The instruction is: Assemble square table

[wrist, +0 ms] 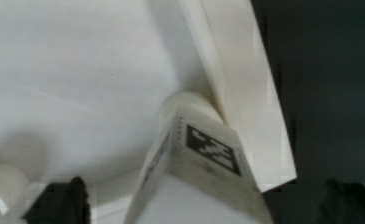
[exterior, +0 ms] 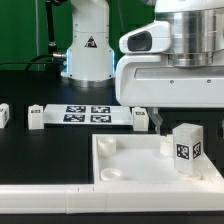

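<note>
Showing pincer (wrist: pixel 205 203) tips cut off, leg (wrist: pixel 207 142) blurred

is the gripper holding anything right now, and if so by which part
Nothing seems held. The gripper has its fingers wide apart in the wrist view, with the tagged leg between them untouched, standing on the square tabletop beside its rim.

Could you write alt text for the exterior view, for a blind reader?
A white robot gripper hangs above a white square tabletop, beside an upright tagged leg. Behind them lie the marker board and small white blocks.
</note>
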Robot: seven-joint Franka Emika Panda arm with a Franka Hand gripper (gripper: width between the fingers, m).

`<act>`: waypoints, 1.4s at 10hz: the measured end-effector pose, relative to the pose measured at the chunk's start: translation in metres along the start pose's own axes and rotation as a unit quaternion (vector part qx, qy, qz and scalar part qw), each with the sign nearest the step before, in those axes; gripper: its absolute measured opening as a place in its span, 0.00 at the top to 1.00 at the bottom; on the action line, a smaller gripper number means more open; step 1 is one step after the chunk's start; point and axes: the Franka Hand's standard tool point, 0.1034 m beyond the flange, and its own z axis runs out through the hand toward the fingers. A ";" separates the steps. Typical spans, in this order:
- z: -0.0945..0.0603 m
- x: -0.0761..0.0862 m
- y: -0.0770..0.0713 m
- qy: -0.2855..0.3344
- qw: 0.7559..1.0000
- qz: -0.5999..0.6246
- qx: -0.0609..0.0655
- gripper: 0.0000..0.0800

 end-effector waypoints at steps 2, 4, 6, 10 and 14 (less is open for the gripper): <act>-0.001 0.002 0.001 0.002 0.992 -0.126 -0.006 0.19; -0.002 0.003 0.002 0.003 0.975 -0.221 -0.010 0.19; -0.003 0.004 0.003 0.003 0.948 -0.319 -0.017 0.19; -0.003 0.005 0.003 0.002 0.932 -0.362 -0.022 0.51; -0.002 0.004 0.002 0.003 0.949 -0.314 -0.020 0.64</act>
